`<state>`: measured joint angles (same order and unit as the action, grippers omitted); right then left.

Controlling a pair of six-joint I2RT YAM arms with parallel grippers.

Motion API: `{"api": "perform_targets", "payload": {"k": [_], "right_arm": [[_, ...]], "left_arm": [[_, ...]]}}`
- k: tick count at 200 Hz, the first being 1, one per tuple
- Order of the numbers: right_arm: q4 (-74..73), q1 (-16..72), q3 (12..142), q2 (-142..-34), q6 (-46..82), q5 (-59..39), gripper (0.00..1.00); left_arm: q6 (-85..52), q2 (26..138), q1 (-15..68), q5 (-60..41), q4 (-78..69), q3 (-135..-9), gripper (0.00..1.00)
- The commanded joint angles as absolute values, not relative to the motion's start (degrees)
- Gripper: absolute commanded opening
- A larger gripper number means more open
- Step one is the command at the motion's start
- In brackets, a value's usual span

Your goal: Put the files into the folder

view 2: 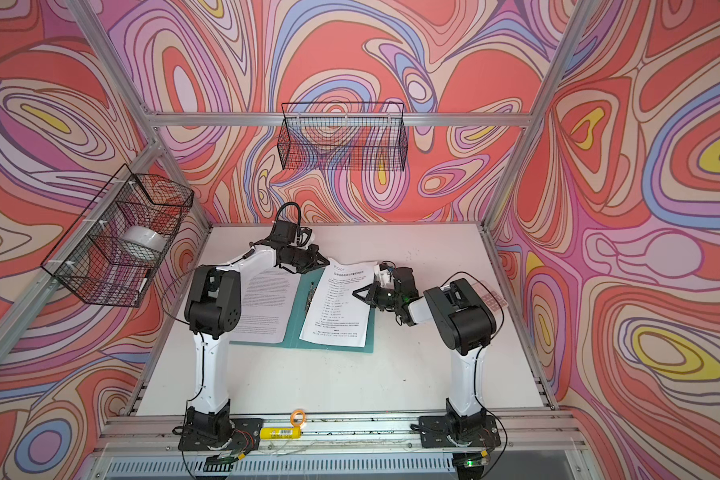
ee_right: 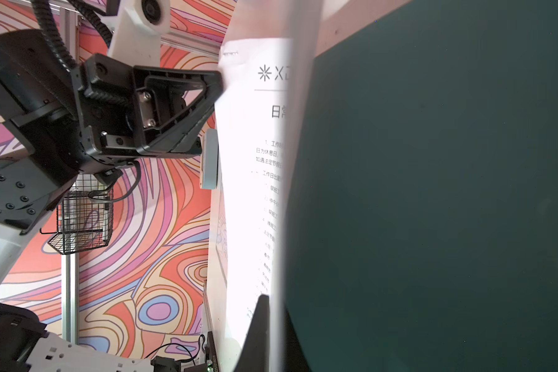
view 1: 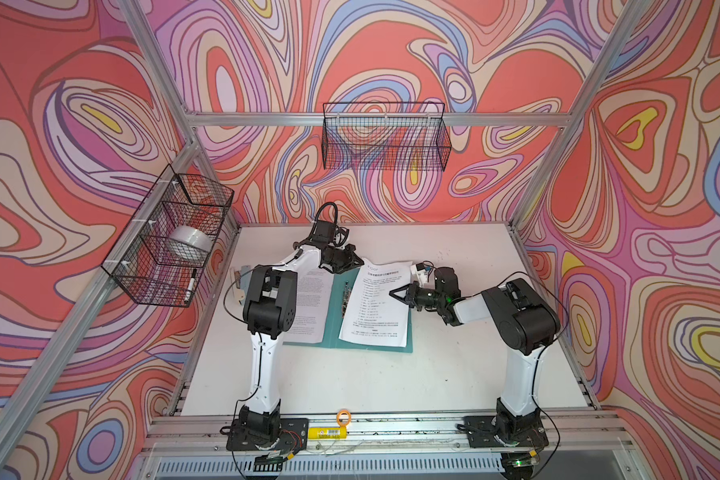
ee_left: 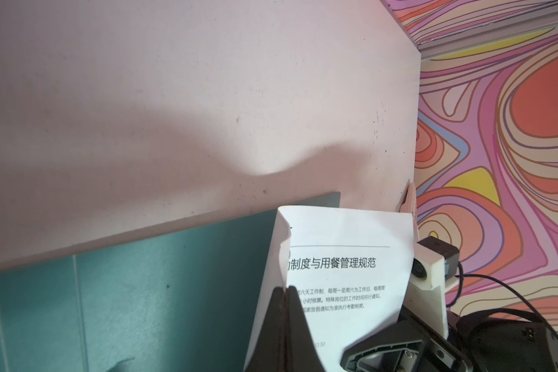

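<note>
On the white bench (view 1: 391, 382) of a booth lined with swirling pink and orange, the teal folder (view 1: 331, 324) (view 2: 298, 320) lies open like a book, its metal clip (view 1: 344, 297) along the spine. A densely printed sheet (view 1: 308, 307) (view 2: 262, 303) rests flat on the folder's left half. Over the right half, both arms grip a second, sparsely printed sheet with a heading (view 1: 375, 307) (view 2: 337, 307). The left jaws are shut on its far left corner, where the left wrist view shows the paper (ee_left: 342, 273) curling up between them above the teal cover (ee_left: 142, 290). The right jaws are pinched on its right edge, and in the right wrist view that edge (ee_right: 255, 193) runs between them beside the folder (ee_right: 432, 193). The sheet's far edge reaches past the folder's far edge. A white calculator (view 2: 491, 299) lies at the bench's right edge. A wire basket (view 1: 167, 237) on the left frame holds a roll of tape (view 1: 188, 245).
</note>
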<state>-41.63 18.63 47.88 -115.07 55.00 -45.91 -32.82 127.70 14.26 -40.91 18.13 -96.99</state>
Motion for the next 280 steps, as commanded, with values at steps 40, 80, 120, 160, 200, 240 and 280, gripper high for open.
{"api": "perform_targets", "payload": {"k": [40,80,120,160,200,240,280], "right_arm": [[-37.24,19.07,49.19,-116.50,51.18,-44.92,0.00],[-32.42,19.07,49.47,-115.41,48.01,-43.00,0.00],[-27.91,19.07,49.82,-114.23,44.77,-41.33,0.00],[-23.92,19.07,50.95,-113.26,42.19,-39.73,0.00],[-20.36,19.07,52.21,-112.81,39.82,-38.53,0.00],[-20.72,19.07,52.26,-113.05,39.92,-38.76,0.00],[-22.64,19.13,52.82,-114.40,41.13,-39.71,0.00]], "left_arm": [[-32.53,127.48,14.41,-40.32,18.24,-95.15,0.00],[-32.68,128.49,14.41,-39.90,18.54,-95.54,0.00],[-32.85,128.67,14.41,-39.12,18.43,-95.16,0.00],[-33.23,128.85,14.49,-38.92,18.18,-95.06,0.04],[-33.23,128.76,14.59,-38.24,18.17,-94.78,0.28],[-33.13,128.16,14.59,-37.45,17.95,-94.64,0.51],[-32.62,127.27,14.59,-37.26,17.82,-94.27,0.58]]}}
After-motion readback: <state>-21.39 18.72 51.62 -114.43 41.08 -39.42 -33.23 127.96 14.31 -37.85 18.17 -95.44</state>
